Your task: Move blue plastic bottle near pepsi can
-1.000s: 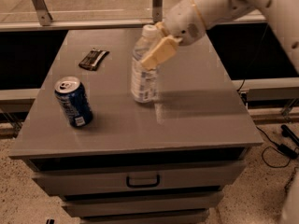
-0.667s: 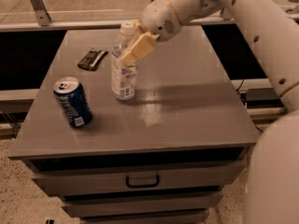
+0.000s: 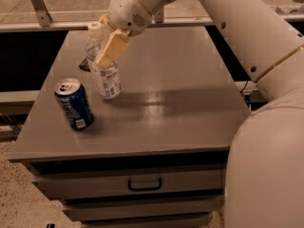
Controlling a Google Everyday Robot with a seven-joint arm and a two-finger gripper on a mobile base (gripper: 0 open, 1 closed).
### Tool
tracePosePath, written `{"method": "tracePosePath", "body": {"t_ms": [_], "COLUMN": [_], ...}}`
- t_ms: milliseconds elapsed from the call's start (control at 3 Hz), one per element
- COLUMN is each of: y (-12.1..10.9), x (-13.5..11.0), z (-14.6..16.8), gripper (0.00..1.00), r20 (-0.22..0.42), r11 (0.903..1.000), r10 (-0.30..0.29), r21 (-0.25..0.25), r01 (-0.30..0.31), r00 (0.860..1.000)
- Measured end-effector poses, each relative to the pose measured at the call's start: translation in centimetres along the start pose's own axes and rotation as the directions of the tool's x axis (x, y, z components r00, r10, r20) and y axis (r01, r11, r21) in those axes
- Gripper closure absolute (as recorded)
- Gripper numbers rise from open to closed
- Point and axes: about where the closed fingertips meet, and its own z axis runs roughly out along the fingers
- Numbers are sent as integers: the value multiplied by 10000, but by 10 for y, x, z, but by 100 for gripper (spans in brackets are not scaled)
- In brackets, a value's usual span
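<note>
The blue plastic bottle (image 3: 105, 78), clear with a white cap and a pale label, stands upright on the grey cabinet top (image 3: 180, 103). My gripper (image 3: 105, 45) is shut on the bottle's upper part, its cream fingers (image 3: 111, 49) clamped around it. The pepsi can (image 3: 73, 103), blue with a silver top, stands at the front left, a short gap to the left of the bottle and a little nearer the front edge.
A flat dark snack wrapper (image 3: 84, 64) lies behind the bottle, mostly hidden. My white arm (image 3: 247, 27) reaches in from the upper right. The cabinet has a drawer with a handle (image 3: 144, 183) below. A metal rail runs behind the top.
My gripper has carried the bottle leftward across the top, from the middle to a spot close beside the can. The can has not moved.
</note>
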Motion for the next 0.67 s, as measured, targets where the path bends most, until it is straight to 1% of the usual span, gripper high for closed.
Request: {"method": "tracePosePath", "body": {"t_ms": [333, 667], "y": [0, 0], "x": [1, 1], "z": [3, 7], "gripper": [100, 82], "r20": [61, 128], "r11": [10000, 9998], "r10": [57, 144], "r21": [-39, -102], "r01": [-57, -142], "r00": [10000, 9998]}}
